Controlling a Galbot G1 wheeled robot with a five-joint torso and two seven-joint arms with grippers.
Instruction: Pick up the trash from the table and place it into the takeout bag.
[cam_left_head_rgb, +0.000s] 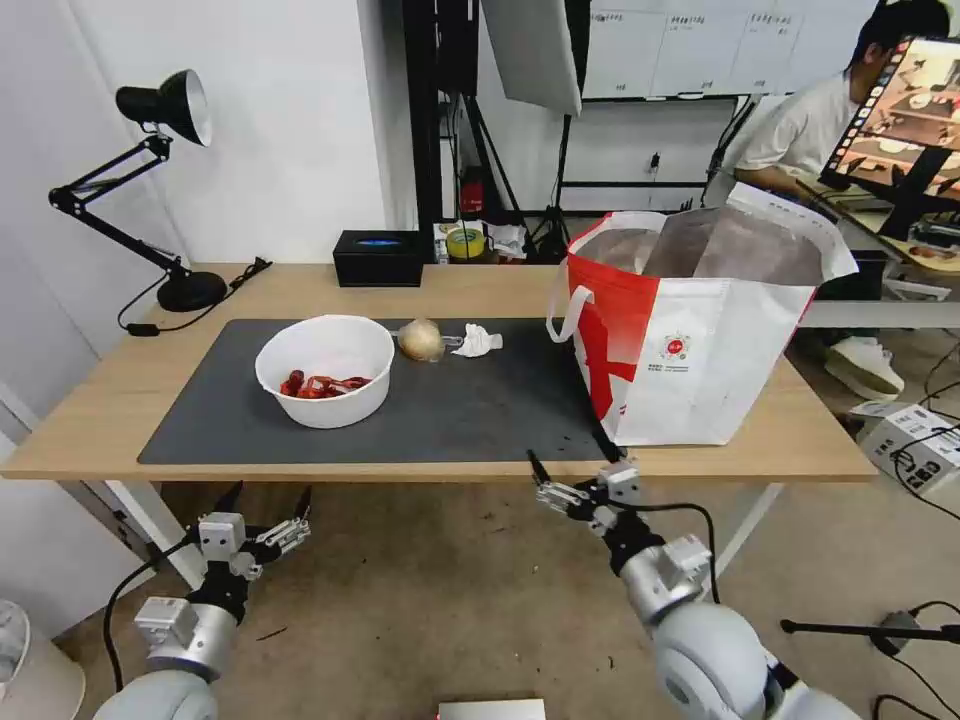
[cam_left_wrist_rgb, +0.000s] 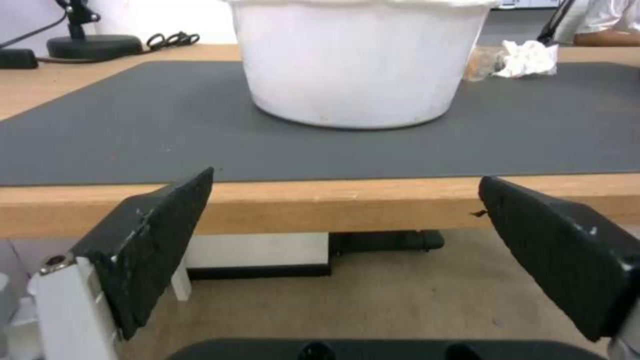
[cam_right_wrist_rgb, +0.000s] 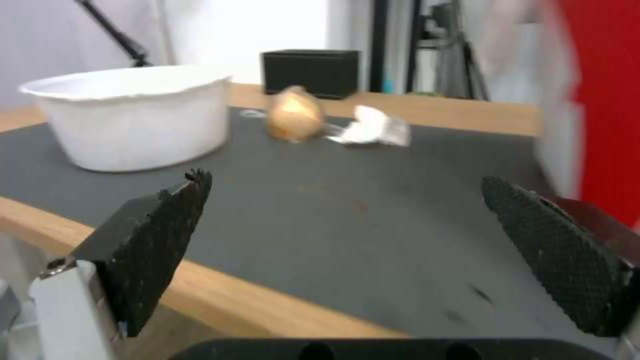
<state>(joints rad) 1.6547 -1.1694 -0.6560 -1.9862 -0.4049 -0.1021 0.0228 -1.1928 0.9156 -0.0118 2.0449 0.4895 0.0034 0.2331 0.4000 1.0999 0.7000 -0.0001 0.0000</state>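
Note:
On the table (cam_left_head_rgb: 100, 420), the dark mat carries a white round bowl (cam_left_head_rgb: 325, 385) with red scraps. Right of it sit a tan onion-like ball (cam_left_head_rgb: 421, 340), a small clear plastic piece (cam_left_head_rgb: 453, 342) and a crumpled white tissue (cam_left_head_rgb: 478, 341). The red-and-white takeout bag (cam_left_head_rgb: 700, 330) stands open at the table's right end. My left gripper (cam_left_head_rgb: 270, 492) hangs open below the front edge, facing the bowl (cam_left_wrist_rgb: 353, 60). My right gripper (cam_left_head_rgb: 568, 455) is open at the front edge near the bag's corner, pointing at the ball (cam_right_wrist_rgb: 293, 114) and tissue (cam_right_wrist_rgb: 370, 131).
A black tissue box (cam_left_head_rgb: 378, 258) sits at the table's back edge, and a roll of tape is off the table behind it. A black desk lamp (cam_left_head_rgb: 165, 200) stands at the back left with its cable on the wood. Stands and equipment crowd the floor to the right.

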